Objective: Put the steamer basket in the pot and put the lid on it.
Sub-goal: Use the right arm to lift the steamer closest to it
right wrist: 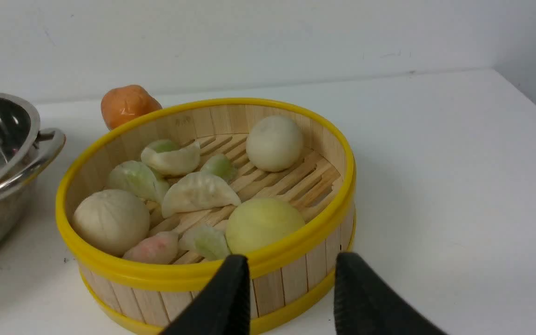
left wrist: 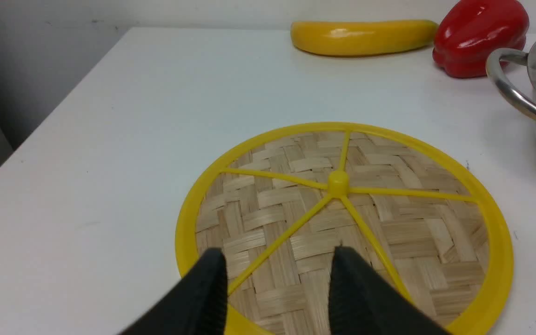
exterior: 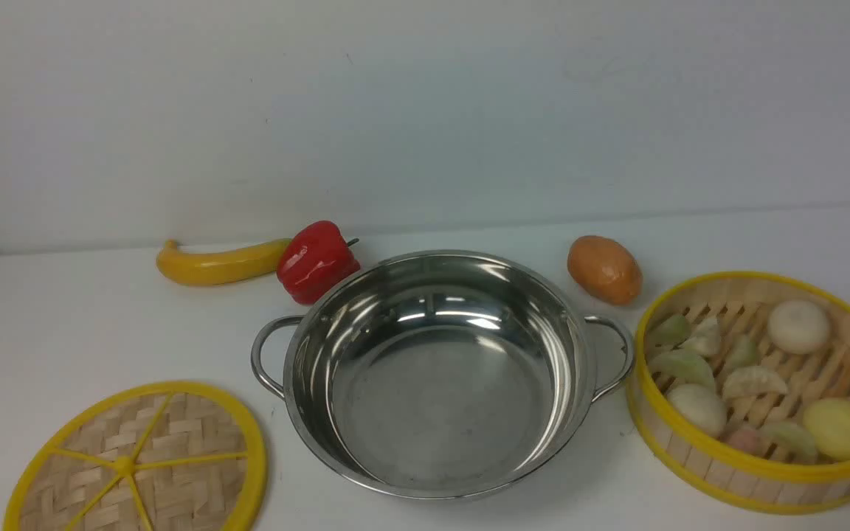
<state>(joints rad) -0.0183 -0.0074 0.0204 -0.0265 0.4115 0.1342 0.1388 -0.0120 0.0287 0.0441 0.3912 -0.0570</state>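
The shiny steel pot [exterior: 432, 369] sits empty in the middle of the white table. The steamer basket [exterior: 764, 391], bamboo with yellow rims and full of pale dumplings and buns, stands on the table just right of the pot. The flat woven lid [exterior: 137, 461] lies on the table at the front left. Neither gripper shows in the front view. My left gripper [left wrist: 277, 270] is open above the near edge of the lid [left wrist: 342, 223]. My right gripper [right wrist: 291, 274] is open just in front of the near wall of the basket [right wrist: 203, 200], holding nothing.
A yellow banana-like fruit [exterior: 222, 262] and a red bell pepper [exterior: 316, 262] lie behind the pot on the left. An orange-brown potato [exterior: 604, 269] lies behind on the right. The pot's loop handles [exterior: 266, 354] stick out toward the lid and the basket.
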